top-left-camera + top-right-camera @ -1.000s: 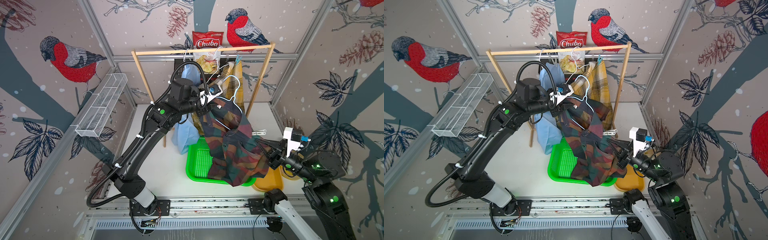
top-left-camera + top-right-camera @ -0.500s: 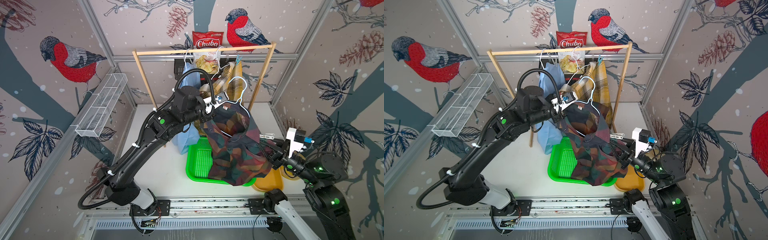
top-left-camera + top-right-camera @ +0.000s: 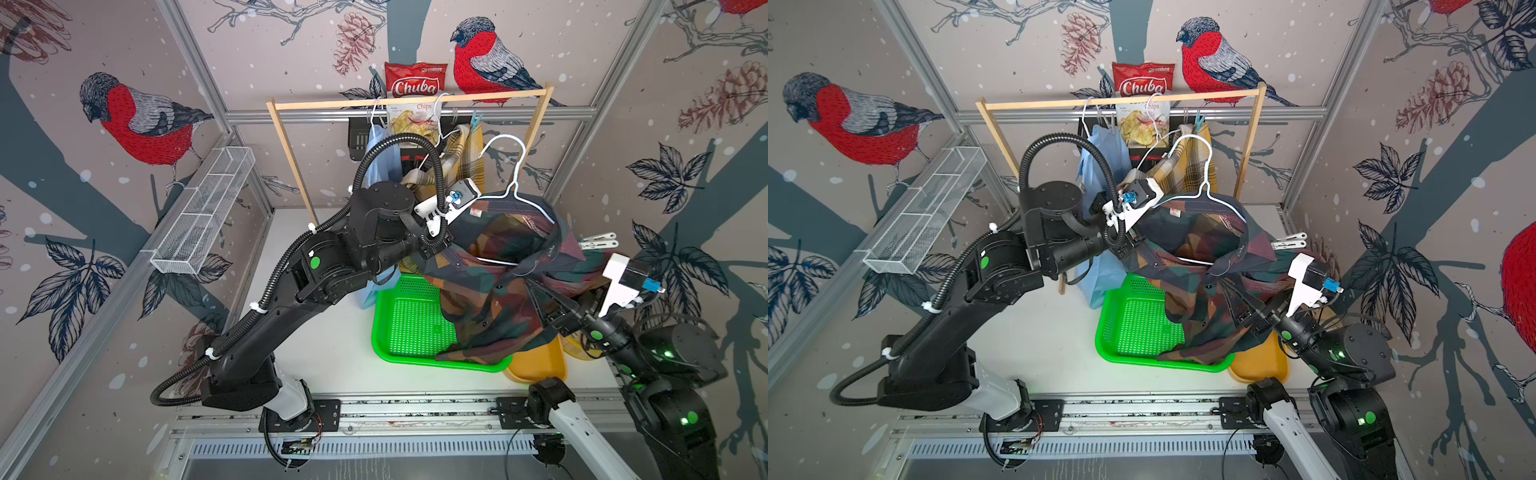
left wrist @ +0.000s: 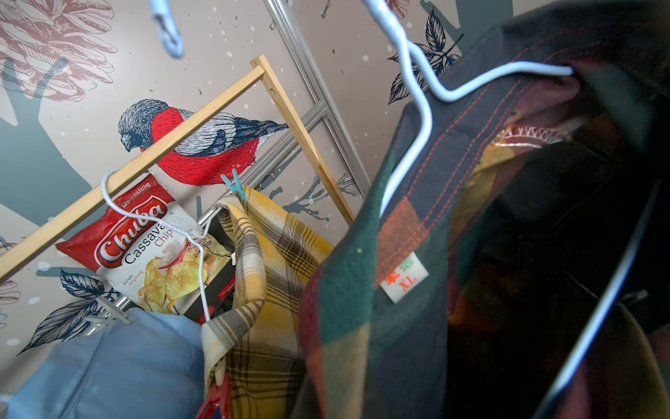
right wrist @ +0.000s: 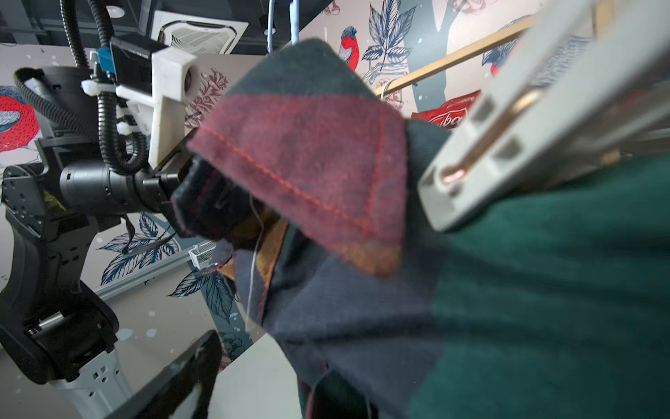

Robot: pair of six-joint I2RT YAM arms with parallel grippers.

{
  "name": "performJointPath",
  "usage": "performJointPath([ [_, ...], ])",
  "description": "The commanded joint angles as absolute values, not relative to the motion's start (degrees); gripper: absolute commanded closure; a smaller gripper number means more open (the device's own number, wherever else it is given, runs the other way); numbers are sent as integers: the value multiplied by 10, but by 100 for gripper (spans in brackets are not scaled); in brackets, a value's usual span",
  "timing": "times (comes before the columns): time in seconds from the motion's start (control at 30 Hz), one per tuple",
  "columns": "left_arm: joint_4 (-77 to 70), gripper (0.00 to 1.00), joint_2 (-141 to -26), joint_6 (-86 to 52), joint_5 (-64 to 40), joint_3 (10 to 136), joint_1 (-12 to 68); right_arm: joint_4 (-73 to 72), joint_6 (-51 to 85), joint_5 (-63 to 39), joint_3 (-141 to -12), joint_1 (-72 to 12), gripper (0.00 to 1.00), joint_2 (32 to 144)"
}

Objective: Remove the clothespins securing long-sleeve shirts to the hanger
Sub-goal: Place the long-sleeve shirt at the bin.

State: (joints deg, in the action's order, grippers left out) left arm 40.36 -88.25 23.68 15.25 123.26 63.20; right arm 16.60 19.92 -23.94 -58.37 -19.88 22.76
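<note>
The dark green-and-rust plaid shirt (image 3: 498,291) (image 3: 1200,299) hangs on a white wire hanger (image 3: 515,166), off the rail. My left gripper (image 3: 436,249) (image 3: 1129,249) is shut on its shoulder, fingers buried in the cloth. A white clothespin (image 3: 598,241) (image 5: 525,138) is clipped on the opposite shoulder. My right gripper (image 3: 538,305) (image 3: 1235,307) stands open under the shirt's side. On the rail (image 3: 407,101) hang the mustard plaid shirt (image 4: 275,254), bearing a light blue clothespin (image 4: 234,185) and a red clothespin (image 4: 215,399), and the light blue shirt (image 4: 119,362).
A green basket (image 3: 415,359) sits below the held shirt, with a yellow bowl (image 3: 540,365) beside it. A chips bag (image 3: 415,83) hangs behind the rail. A wire shelf (image 3: 199,216) runs along the left wall.
My left gripper shut on the dark plaid shirt's shoulder and carried shirt and hanger to the right. My right gripper opened and let go of the shirt.
</note>
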Motion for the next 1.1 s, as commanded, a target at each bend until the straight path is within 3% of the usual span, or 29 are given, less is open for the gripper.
performJointPath([
  [0.0,372,100,-874,183,221,1207,637,161,223,-217,-600,-201,0,230],
  [0.4,318,100,-752,97,292,955,634,162,243,-232,-548,-205,0,229],
  [0.83,286,100,-642,44,284,793,530,124,257,-248,-519,-203,0,249],
  [1.07,280,100,-623,40,277,768,475,175,262,-140,-556,-205,0,245],
])
